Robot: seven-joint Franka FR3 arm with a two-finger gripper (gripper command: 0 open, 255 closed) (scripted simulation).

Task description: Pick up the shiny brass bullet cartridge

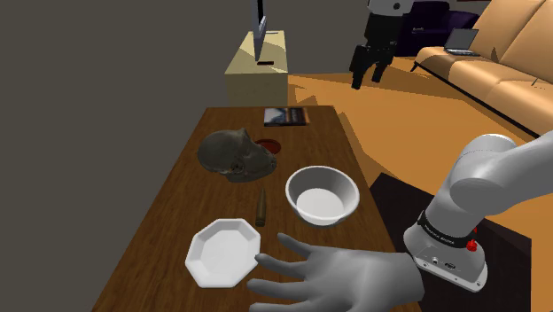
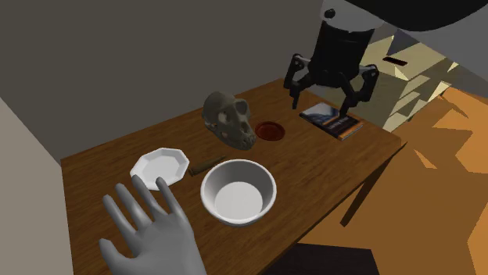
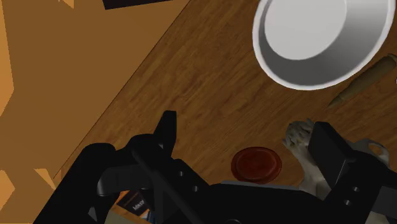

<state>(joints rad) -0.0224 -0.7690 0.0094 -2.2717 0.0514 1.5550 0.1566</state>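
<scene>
Shoulder view: the cartridge (image 1: 262,206) lies flat on the wooden counter (image 1: 173,217), a dull olive-brown here. It points along the counter's length. It sits just beside the white bowl (image 1: 290,190), on the bowl's left in this view, between the skull (image 1: 232,155) farther off and the eight-sided white plate (image 1: 224,253) nearer the camera. A small red dish (image 1: 271,144) sits by the skull, and a book (image 1: 285,116) lies at the far end. A grey hand (image 1: 341,279) lies palm down at the near end. The arm (image 1: 483,191) rises at the right. The black jaws hang high over the counter's far end, well apart from the cartridge, to the right of a beige box (image 1: 257,71). A sofa (image 1: 496,58) stands at the upper right.

Second exterior view: the jaws stand wide open and empty above the book (image 2: 335,121), off the surface. The cartridge (image 2: 205,166) lies between the plate (image 2: 160,165) and the bowl (image 2: 270,183), near both, with the skull (image 2: 229,119) and the dish (image 2: 270,129) behind it. The hand (image 2: 152,234) reaches up in the foreground.

Wrist view: the jaws are spread wide with nothing between them but the dish (image 3: 256,164) far below. The cartridge (image 3: 362,79), brassy brown, lies just beside the bowl (image 3: 270,60), between it and the skull (image 3: 304,156), clear of both fingers (image 3: 164,130).
</scene>
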